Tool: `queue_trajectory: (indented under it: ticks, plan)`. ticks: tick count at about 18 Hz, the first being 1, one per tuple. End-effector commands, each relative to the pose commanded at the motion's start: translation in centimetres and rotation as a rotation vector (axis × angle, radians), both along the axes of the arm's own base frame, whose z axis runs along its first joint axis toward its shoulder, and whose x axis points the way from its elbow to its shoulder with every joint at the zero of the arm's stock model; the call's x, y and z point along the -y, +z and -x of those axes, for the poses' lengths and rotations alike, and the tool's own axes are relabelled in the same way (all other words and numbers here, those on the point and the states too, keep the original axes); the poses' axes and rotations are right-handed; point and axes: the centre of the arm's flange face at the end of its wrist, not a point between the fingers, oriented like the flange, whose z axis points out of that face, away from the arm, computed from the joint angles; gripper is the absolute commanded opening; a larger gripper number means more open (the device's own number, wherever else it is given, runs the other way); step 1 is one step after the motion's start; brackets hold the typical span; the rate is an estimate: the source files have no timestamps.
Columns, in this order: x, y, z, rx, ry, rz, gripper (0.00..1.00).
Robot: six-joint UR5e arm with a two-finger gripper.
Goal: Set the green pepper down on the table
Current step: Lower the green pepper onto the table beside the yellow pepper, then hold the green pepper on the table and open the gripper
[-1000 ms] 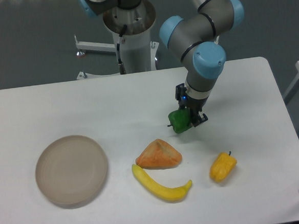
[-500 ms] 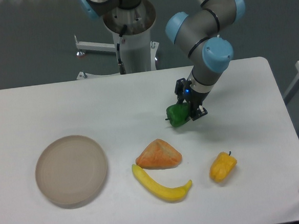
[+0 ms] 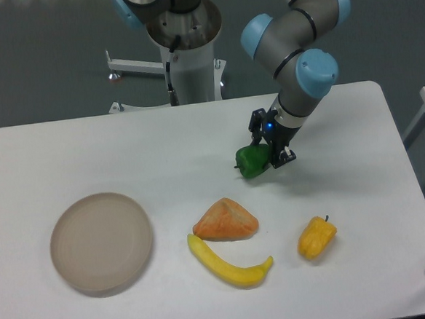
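The green pepper (image 3: 250,162) is small, glossy and dark green, and it sits right of the table's (image 3: 110,152) middle. My gripper (image 3: 265,154) comes down at a slant from the upper right and is shut on the green pepper's right side. The stem points left. Whether the pepper rests on the white table top or hangs just above it cannot be told from this view.
A round beige plate (image 3: 101,242) lies at the front left. An orange wedge-shaped piece (image 3: 225,220) and a yellow banana (image 3: 231,264) lie in front of the pepper. A yellow-orange pepper (image 3: 316,237) is at the front right. The arm's base (image 3: 188,52) stands behind the table.
The gripper has moved a little away from the front edge and slightly left, carrying the green pepper with it. The arm's elbow has shifted right.
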Motion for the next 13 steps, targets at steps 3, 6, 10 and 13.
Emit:
queue_trajectory:
  ticks: [3, 6, 10, 13]
  plan:
    - [0.00, 0.00, 0.00, 0.000, -0.001, 0.000, 0.40]
    - [-0.06, 0.00, -0.08, 0.001, -0.003, -0.002, 0.40]
    - [-0.17, 0.01, -0.21, -0.001, -0.006, -0.001, 0.40]
    - [-0.25, -0.05, -0.39, 0.000, -0.009, 0.000, 0.40]
